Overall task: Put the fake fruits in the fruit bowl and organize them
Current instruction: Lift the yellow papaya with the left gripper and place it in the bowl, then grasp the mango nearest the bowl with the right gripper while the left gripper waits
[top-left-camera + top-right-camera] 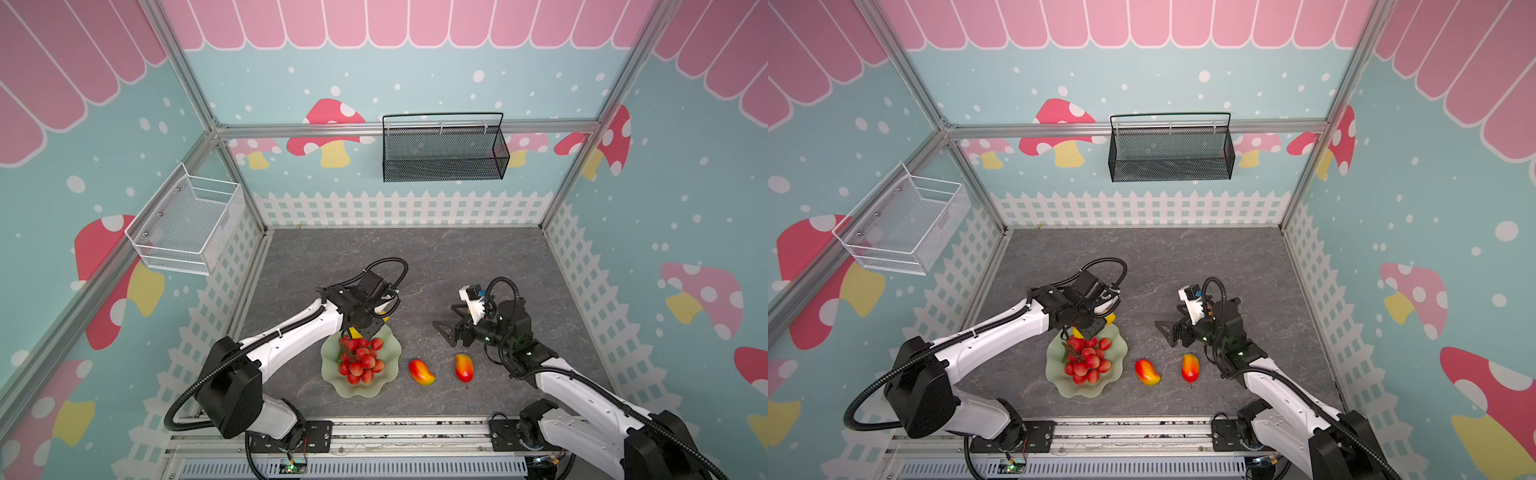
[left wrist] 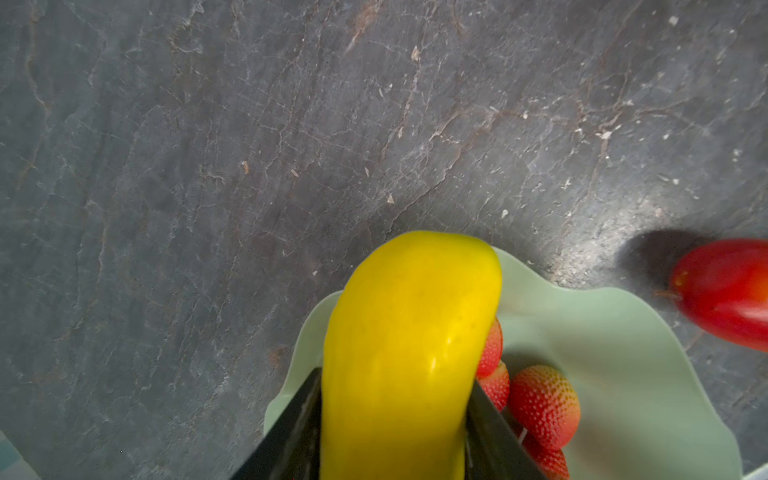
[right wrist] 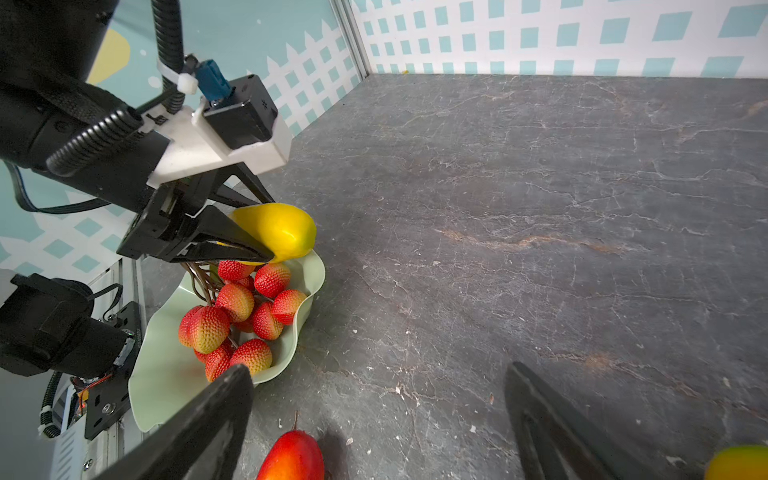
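Newbie: why's the left hand [image 2: 395, 399] clamped on the yellow fruit [image 2: 411, 316] lengthwise like that?

Regular: looks like a placing grip, tbh. The fruit pokes out past the fingers, so its free end can touch down first. The fruit bowl [image 1: 361, 391] sits right under that hand and the berries [image 1: 360, 360] fill the middle, so I'd guess it's aiming for the bare edge. The right hand [image 3: 380, 374] hangs wide open and empty. A mango [image 1: 464, 367] lies on the table [image 1: 457, 257] near it, with a second mango [image 1: 422, 372] further off. Probably next.
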You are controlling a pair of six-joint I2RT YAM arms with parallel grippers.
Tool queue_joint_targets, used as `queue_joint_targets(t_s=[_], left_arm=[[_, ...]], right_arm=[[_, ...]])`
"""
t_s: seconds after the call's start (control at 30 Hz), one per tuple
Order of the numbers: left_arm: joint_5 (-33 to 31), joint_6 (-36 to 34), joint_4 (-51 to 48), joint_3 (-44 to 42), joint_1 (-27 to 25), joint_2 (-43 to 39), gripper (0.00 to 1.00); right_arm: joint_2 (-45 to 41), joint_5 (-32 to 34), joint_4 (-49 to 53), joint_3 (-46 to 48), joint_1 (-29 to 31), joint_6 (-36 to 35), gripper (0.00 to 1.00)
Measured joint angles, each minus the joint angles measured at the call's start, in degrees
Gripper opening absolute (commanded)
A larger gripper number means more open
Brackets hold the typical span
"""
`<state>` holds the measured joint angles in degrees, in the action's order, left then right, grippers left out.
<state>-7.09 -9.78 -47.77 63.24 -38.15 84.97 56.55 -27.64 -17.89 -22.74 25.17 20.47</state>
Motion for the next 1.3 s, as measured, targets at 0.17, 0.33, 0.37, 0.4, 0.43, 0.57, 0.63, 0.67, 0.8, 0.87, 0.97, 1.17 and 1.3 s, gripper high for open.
queue_joint_targets(t_s=[0.17, 0.33, 0.37, 0.4, 0.43, 0.57, 0.63, 0.67, 0.8, 0.87, 0.97, 1.17, 1.3], left_arm=[[-1.2, -1.7, 0.2, -1.2, -1.3, 0.6, 0.51], [-2.3, -3.1, 0.2, -2.7, -1.8, 0.6, 0.57], [-2.5, -3.2, 0.2, -2.8, -1.8, 0.6, 0.59], [-2.7, -3.4, 0.2, -2.8, -1.8, 0.6, 0.6], [-2.8, -3.5, 0.2, -2.8, -1.8, 0.6, 0.62], [-3.3, -3.8, 0.2, -2.8, -2.0, 0.6, 0.67], [-3.4, -3.9, 0.2, -2.8, -2.0, 0.4, 0.68], [-3.4, -3.9, 0.2, -2.8, -2.1, 0.3, 0.69], [-3.4, -3.9, 0.2, -2.9, -2.1, -1.1, 0.69], [-3.4, -3.9, 0.2, -2.9, -2.1, -2.1, 0.7], [-3.3, -3.9, 0.1, -2.9, -2.1, -4.3, 0.7], [-0.1, -3.1, 0.0, -3.0, -2.1, -10.5, 0.73], [5.3, -0.4, 0.5, -2.9, -2.1, -14.8, 0.83]], right_arm=[[0.0, 0.2, 0.0, 0.0, 0.0, 0.0, 0.97], [0.0, 0.2, 0.0, 0.0, 0.0, 0.0, 0.97], [0.0, 0.2, 0.0, 0.0, 0.0, 0.0, 0.97], [0.0, 0.3, 0.0, 0.0, 0.0, 0.0, 0.97], [0.0, 0.5, 0.1, 0.0, 0.0, 0.0, 0.97], [0.0, 1.2, 0.9, 0.0, -0.1, -0.1, 0.97], [0.0, 1.4, 1.4, 0.0, -0.1, -0.2, 0.97], [0.0, 1.5, 1.7, 0.0, -0.2, -0.2, 0.97], [0.0, 1.8, 2.3, 0.0, -0.8, -0.3, 0.97], [0.0, 1.8, 2.6, 0.0, -0.8, -0.3, 0.97], [0.0, 1.9, 3.0, 0.0, -1.0, -0.3, 0.97], [1.0, 3.7, 5.7, -1.4, -4.1, -0.2, 0.97], [2.7, 7.3, 11.9, -4.5, -7.6, -0.3, 0.97]])
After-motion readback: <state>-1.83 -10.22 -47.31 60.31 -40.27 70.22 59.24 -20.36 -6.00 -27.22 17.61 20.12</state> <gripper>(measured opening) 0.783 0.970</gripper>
